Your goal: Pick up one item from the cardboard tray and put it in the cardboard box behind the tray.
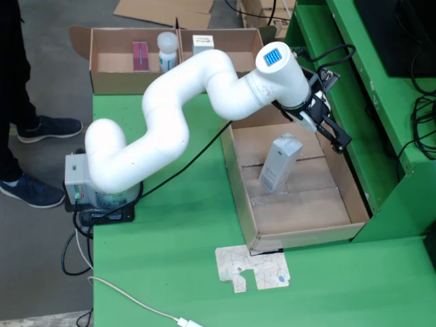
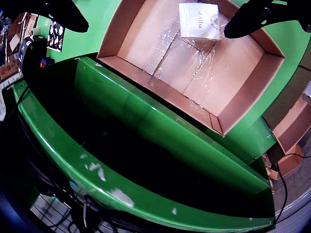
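Claw hangs over the far-right edge of the cardboard tray in the fixed view, jaws spread wide, nothing between them. In the riding view both black fingers sit at the top corners, well apart. White carton stands tilted inside the tray, just left of and below the claw in the fixed view, not touched. Cardboard box lies well left and beyond the claw, holding a pink packet, a white bottle and a small white box. Green table carries both.
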